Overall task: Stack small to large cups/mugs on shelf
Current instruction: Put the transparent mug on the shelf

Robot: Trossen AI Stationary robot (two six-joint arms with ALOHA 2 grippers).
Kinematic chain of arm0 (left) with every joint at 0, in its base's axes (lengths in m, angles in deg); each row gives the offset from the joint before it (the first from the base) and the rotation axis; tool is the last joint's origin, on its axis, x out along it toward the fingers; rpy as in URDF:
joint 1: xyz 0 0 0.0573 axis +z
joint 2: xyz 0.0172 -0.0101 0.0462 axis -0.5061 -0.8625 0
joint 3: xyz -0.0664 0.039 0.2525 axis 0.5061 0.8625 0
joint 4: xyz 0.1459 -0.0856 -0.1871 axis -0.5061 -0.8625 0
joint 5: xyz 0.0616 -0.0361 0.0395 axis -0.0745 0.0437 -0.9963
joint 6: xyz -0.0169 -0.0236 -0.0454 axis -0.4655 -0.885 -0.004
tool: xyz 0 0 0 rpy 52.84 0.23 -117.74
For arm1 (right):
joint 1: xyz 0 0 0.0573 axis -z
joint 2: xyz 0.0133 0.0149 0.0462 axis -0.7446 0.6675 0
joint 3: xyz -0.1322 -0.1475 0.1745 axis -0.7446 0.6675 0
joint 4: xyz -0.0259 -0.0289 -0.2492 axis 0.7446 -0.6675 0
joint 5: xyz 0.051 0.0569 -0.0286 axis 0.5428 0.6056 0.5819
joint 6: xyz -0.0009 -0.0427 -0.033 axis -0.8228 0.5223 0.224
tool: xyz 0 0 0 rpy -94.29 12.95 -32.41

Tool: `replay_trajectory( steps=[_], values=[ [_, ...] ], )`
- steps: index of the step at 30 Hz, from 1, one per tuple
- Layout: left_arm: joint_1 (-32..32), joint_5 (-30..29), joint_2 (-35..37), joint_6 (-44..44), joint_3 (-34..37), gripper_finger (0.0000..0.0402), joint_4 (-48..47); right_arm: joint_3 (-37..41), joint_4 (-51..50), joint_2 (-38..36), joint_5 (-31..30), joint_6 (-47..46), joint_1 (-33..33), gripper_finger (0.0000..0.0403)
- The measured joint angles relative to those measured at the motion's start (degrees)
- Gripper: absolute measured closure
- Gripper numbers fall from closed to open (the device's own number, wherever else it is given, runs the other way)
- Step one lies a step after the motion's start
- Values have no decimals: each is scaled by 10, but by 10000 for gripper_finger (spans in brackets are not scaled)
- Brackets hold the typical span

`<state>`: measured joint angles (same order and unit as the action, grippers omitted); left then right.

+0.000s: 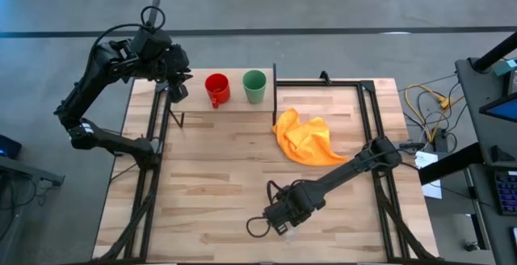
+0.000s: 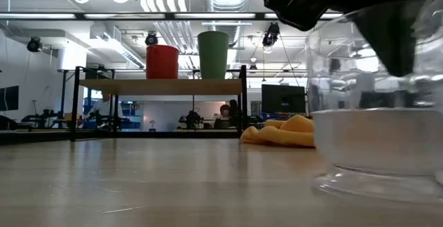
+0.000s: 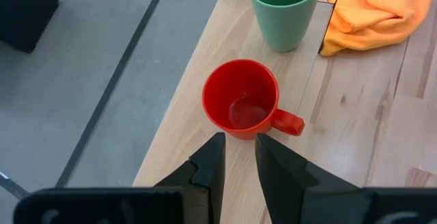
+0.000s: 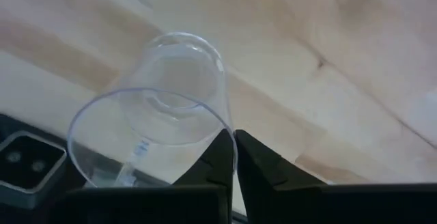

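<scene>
High view first: the red mug and the green cup stand side by side on the shelf, the raised light-wood board along the far left part of the table, the mug to the left of the cup and a small gap between them. The left gripper hangs over the shelf's left end, just beside the mug; from the left wrist view its two dark fingers are close together with only a narrow slot between them, holding nothing, their tips just short of the mug's wall, and the mug's handle points away to the side. Beyond the shelf's right post an orange cloth lies crumpled on the tabletop. Down at the near edge of the table, the right gripper sits low over the clear cup, which is well apart from the shelf. In the right wrist view the right gripper's fingers are pinched on the clear cup's rim, one finger inside and one outside the wall. Low view puts that clear cup right up against the lens, its base looking to rest on the wood, with the mug and green cup upright on the shelf far behind.
</scene>
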<state>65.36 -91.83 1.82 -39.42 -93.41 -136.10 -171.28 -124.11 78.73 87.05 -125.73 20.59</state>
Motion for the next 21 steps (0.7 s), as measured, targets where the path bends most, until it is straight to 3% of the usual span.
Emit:
replay_trajectory(
  steps=[7, 12, 17, 21],
  values=[
    [0, 0, 0, 0, 0, 333, -1, -33, -3, -15, -4, 29, 29, 395],
    [0, 0, 0, -2, 0, 333, -8, -92, -61, -16, -48, 64, 58, 395],
    [0, 20, 0, -30, 0, 333, -23, -172, -167, -17, -155, 69, 103, 395],
    [-2, 43, 1, -56, 0, 333, -44, -242, -178, -18, -253, 76, 138, 395]
  ],
)
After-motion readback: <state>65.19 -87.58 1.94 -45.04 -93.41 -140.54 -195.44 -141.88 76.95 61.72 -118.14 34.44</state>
